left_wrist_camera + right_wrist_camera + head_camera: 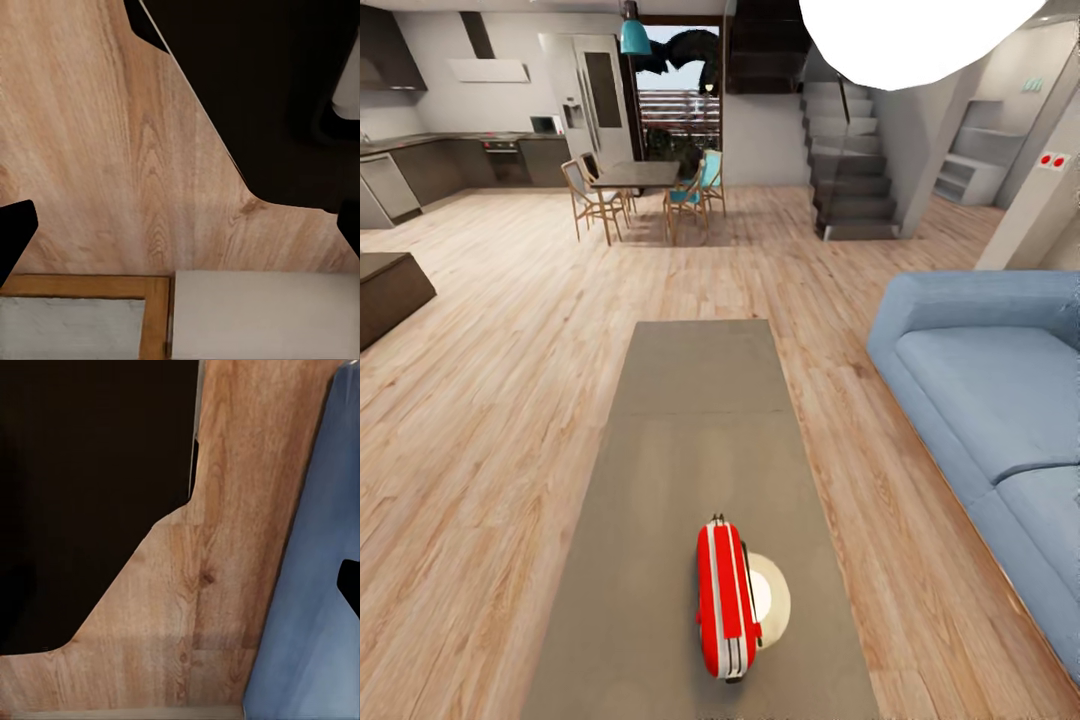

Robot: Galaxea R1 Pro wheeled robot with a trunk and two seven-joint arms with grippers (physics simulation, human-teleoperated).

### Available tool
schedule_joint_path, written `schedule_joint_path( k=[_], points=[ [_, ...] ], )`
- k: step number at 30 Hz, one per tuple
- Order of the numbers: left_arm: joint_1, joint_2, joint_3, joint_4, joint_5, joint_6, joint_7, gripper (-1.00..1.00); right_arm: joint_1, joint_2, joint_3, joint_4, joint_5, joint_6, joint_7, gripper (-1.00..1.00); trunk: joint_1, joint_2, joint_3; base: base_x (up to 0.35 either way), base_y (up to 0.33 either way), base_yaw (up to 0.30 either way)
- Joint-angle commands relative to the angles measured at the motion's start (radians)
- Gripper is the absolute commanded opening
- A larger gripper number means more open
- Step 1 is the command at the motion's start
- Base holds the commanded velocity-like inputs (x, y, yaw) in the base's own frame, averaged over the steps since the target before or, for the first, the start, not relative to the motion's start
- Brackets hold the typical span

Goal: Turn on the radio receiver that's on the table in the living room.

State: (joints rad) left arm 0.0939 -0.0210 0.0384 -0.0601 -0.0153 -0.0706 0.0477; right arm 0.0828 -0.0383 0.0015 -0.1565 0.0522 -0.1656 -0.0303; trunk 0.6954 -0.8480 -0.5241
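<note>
The red radio receiver (727, 600) with white sides stands on the near end of the long grey-brown table (700, 400), its red handle towards me. A cream round disc (772, 595) lies on the table to its right. In the left wrist view my left gripper (180, 240) is open over wood floor, its black fingertips (15, 236) at the frame's two edges, nothing between them. In the right wrist view my right gripper (180, 589) hangs over floor beside the blue sofa (307, 622). One fingertip (351, 585) sits far out at the edge; the other is lost against a dark shape.
The blue sofa (990, 400) runs along the table's right side. Light wood floor (490, 400) lies left of the table, with a dark low cabinet (390, 290) at far left. Beyond are a dining table with chairs (635, 180), a kitchen and stairs (850, 170). A white dome lamp (900, 35) hangs above.
</note>
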Motion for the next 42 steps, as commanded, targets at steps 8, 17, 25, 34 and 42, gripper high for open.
schedule_joint_path(
  k=[8,17,25,34,42],
  points=[
    [0.000,0.000,0.000,0.000,0.000,0.000,0.000,1.00,0.000,0.002,-0.002,0.000,0.001,0.007,-0.012,1.00,0.000,0.000,-0.013,0.000,0.000,-0.018],
    [0.000,0.000,0.000,-0.001,0.000,0.000,0.000,1.00,-0.001,0.003,-0.004,0.000,-0.003,0.009,-0.023,1.00,0.000,0.000,-0.019,0.000,0.000,-0.001],
    [0.000,0.000,0.000,-0.001,0.000,0.000,0.000,1.00,-0.001,0.003,0.001,0.000,-0.001,0.009,-0.022,1.00,0.000,0.000,-0.031,0.000,0.000,0.000],
    [0.000,0.001,0.000,-0.001,0.000,0.000,0.000,1.00,-0.002,0.003,0.001,0.000,0.001,0.012,-0.024,1.00,0.000,0.000,-0.046,0.000,0.000,0.000],
    [0.000,0.001,0.000,-0.001,0.000,-0.001,0.000,1.00,-0.002,0.003,0.003,0.000,0.002,0.036,-0.025,1.00,0.000,0.000,-0.059,0.000,0.000,0.000]
  ],
)
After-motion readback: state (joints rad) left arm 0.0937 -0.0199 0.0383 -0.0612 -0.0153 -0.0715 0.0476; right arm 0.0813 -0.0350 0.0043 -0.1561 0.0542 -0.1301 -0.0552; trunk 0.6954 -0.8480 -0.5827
